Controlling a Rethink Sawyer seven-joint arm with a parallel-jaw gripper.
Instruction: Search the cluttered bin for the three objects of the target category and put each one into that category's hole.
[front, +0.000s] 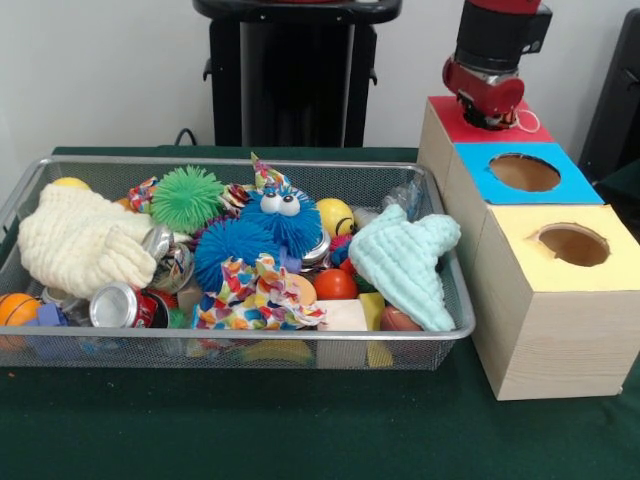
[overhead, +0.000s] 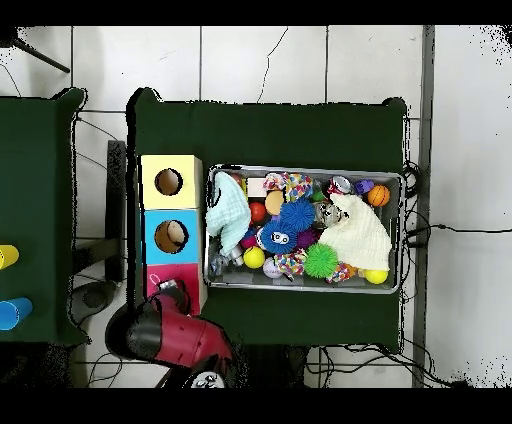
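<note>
The silver wire-mesh bin (front: 300, 336) sits on the green table, filled with clutter; it also shows in the overhead view (overhead: 300, 170). No monkey or duck shows in either view; they are hidden or out of the bin. My gripper (front: 491, 115) hangs low over the red-surround box (front: 450, 122) and covers its hole. In the overhead view the gripper (overhead: 171, 292) is above the same red box (overhead: 156, 280). I can see only part of what it holds.
The blue-surround hole (front: 525, 172) and yellow-surround hole (front: 572, 243) lie next to the red box. The bin holds a fuzzy blue googly-eyed ball (front: 283, 215), a green spiky ball (front: 187, 197), a cream cloth (front: 80, 240), a mint cloth (front: 405, 260) and a can (front: 115, 305).
</note>
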